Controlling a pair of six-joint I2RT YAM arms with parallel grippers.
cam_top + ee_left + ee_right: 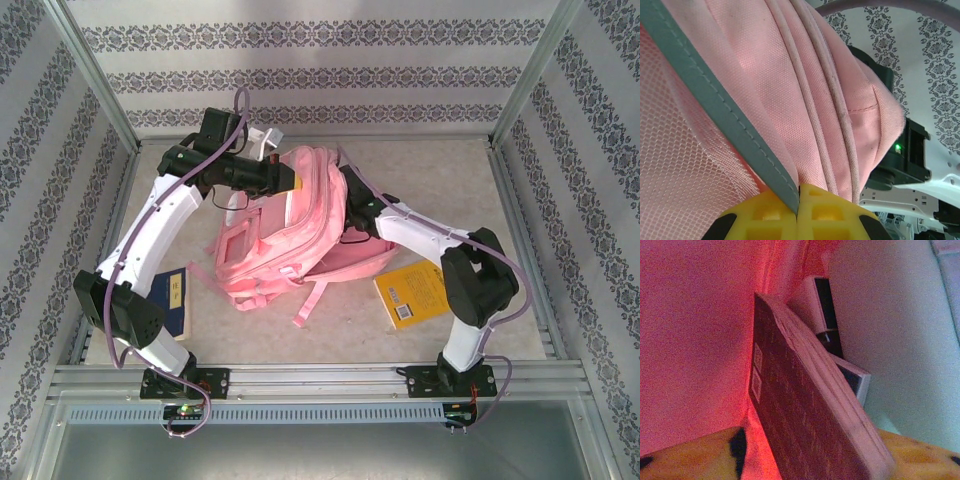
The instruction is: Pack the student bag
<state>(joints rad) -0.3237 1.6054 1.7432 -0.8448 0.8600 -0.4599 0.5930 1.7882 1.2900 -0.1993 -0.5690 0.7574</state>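
Note:
The pink student bag lies in the middle of the table with its top toward the back. My left gripper is at the bag's top edge. Its yellow fingers are shut on a grey trim strip of the bag, beside pink mesh. My right arm reaches into the bag's opening from the right. Inside, my right gripper is open around a thick dark book that stands tilted against the pink lining.
A yellow book lies on the table right of the bag and a blue book left of it. Two white-edged boxes sit inside the bag behind the dark book. Metal frame posts and patterned walls enclose the table.

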